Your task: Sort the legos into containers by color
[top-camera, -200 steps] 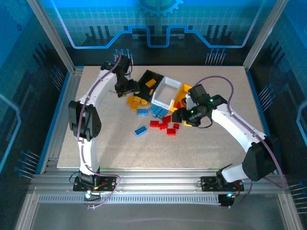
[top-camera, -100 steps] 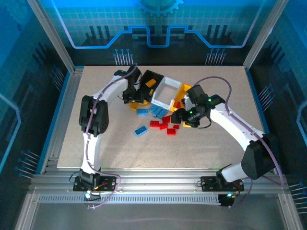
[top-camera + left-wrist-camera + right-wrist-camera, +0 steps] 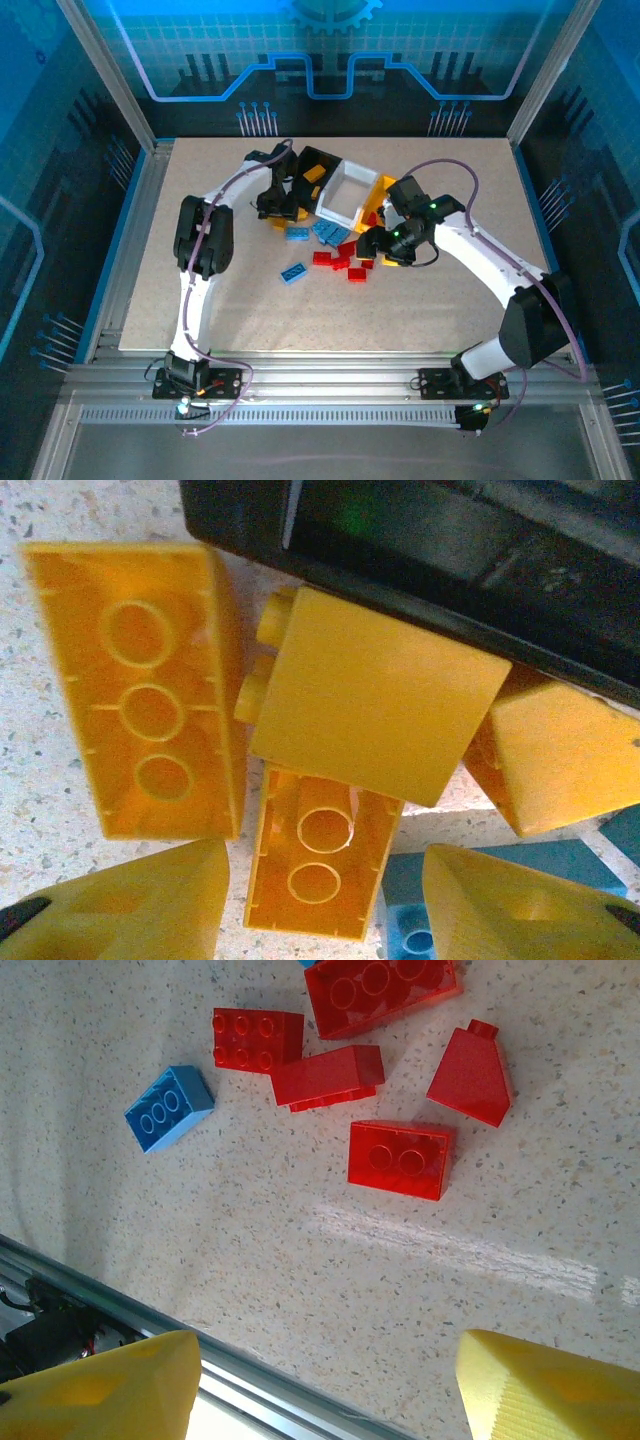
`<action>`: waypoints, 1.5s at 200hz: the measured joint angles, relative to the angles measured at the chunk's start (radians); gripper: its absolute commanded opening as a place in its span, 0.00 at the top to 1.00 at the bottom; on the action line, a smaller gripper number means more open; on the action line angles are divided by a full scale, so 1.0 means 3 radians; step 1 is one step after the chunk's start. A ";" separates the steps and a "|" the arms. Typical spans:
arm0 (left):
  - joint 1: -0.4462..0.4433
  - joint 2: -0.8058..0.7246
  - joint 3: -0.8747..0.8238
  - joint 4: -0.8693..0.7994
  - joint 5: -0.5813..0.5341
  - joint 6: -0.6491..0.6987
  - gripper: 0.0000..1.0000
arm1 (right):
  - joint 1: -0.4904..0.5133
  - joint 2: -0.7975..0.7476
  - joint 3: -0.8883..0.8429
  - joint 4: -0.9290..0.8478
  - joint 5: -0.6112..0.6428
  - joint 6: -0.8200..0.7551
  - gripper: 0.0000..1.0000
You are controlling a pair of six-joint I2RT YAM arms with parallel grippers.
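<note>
Legos (image 3: 325, 245) lie scattered on the table (image 3: 450, 300) beside three bins (image 3: 338, 212). The left gripper (image 3: 325, 855) straddles a yellow brick (image 3: 318, 880) by the black bin (image 3: 240, 520), grip unclear; the right gripper (image 3: 330, 1350) hangs open above red bricks (image 3: 400, 1158).

Both spread apart: left pincer (image 3: 325, 865), right pincer (image 3: 330, 1345).

A speckled beige surface (image 3: 420, 300) is lying inside an aluminium frame, with grooved rails (image 3: 330, 385) running along its near edge and slanted posts (image 3: 105, 72) rising from its far corners. Behind the surface a blue-lit back panel (image 3: 330, 60) is glowing with circuit-like lines and a gear motif (image 3: 337, 10), and darker patterned side panels (image 3: 40, 220) are closing it in on both sides. A pale streak of light (image 3: 450, 1245) is gleaming on the surface.
</note>
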 measured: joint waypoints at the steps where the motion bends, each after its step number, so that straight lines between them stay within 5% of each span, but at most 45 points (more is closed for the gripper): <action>1: -0.0001 0.0003 0.0000 0.0000 -0.0003 0.0000 0.46 | 0.0000 0.0001 0.0001 0.0000 -0.0001 -0.0001 0.30; 97: 0.0000 0.0045 -0.0008 0.0004 -0.0103 -0.0046 0.61 | 0.0017 0.0020 0.0004 0.0003 -0.0001 -0.0003 0.30; 249: 0.0065 -0.0423 -0.0259 -0.0062 -0.0092 -0.0266 0.65 | 0.0043 0.0011 -0.0006 0.0028 0.0000 0.0001 0.30; 300: 0.0111 -0.0520 0.0416 -0.0221 0.0142 -0.0487 0.64 | 0.0043 0.0010 -0.0013 0.0069 0.0001 0.0001 0.30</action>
